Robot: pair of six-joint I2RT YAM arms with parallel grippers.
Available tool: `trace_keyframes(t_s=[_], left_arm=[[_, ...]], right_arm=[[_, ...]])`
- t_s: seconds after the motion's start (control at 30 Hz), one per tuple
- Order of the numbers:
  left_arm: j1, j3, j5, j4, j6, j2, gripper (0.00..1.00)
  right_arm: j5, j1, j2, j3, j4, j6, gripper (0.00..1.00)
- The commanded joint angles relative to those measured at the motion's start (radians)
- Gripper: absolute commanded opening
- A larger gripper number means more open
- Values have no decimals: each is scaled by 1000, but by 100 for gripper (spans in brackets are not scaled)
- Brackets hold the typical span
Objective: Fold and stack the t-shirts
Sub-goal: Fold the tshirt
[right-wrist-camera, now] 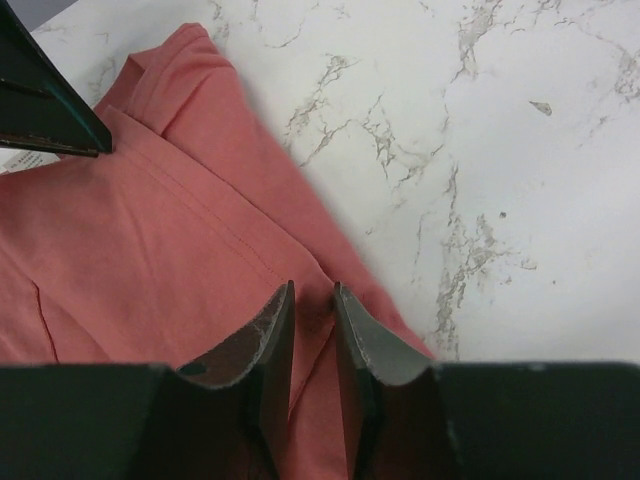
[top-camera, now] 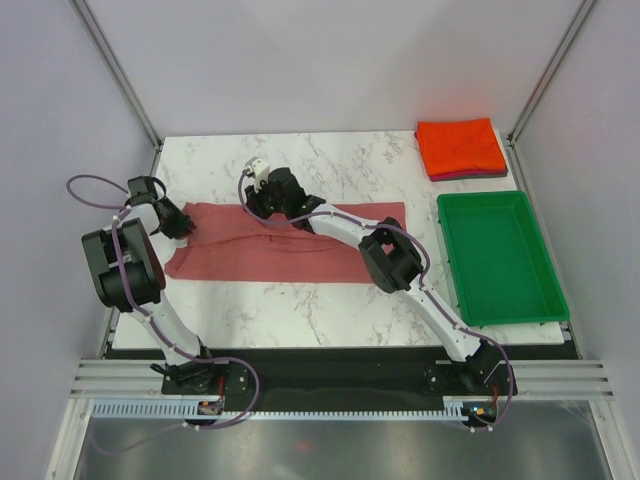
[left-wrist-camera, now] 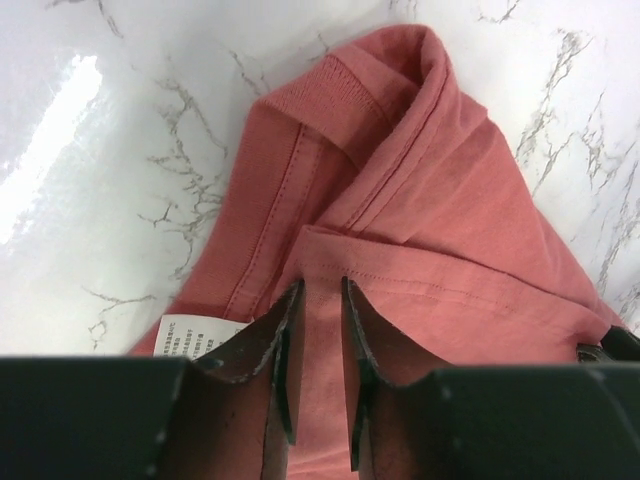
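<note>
Rose-red tee (top-camera: 300, 245) lay as a long strip across the middle of the bench (top-camera: 350, 160), parallel to its near edge, collar end toward the left edge. It was narrowed lengthwise but not yet squared.

My left pincer (left-wrist-camera: 320, 290) sat at the collar end, jaws narrow, a hemmed fold of cloth in the gap and the care label (left-wrist-camera: 195, 335) just beside my left finger. My right pincer (right-wrist-camera: 312, 292) sat on the strip's far edge, left of its middle, jaws equally narrow, at the corner of the folded-over hemmed layer, with more cloth between it and the marble. For both, I could not tell whether the pads had bitten.

Reason for placement, as I judged it: two holds along the folded-over hem let me draw that layer straight, without sagging between them.

Orange-red tee (top-camera: 460, 145) was folded at the far right corner, on top of the maroon tee (top-camera: 470, 177); that is the stack to join. Green tray (top-camera: 495, 260) sat at the right edge.

Risk: pinching only the top layer.
</note>
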Motion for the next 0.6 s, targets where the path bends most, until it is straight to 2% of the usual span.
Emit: trace_keyframes(t_s=[0.0,0.07,0.17,0.2,0.23,0.57], left_arm=[[5,45,-12,25,43,8,27],[2,48,-7,25,43,5,25],[2,51,-6,25,46,-1,25],[3,50,-9,23,46,-5,25],[2,50,-10,25,48,-10,26],[3,40,-70,15,48,-145,39]], right_arm=[[-27,-1,23,51,46,13,30],[-39,-1,27,49,57,16,26],[-54,-1,31,49,78,18,12],[-59,-1,31,51,85,18,3],[-57,-1,31,52,88,19,0],[-155,9,-119,-53,143,2,0]])
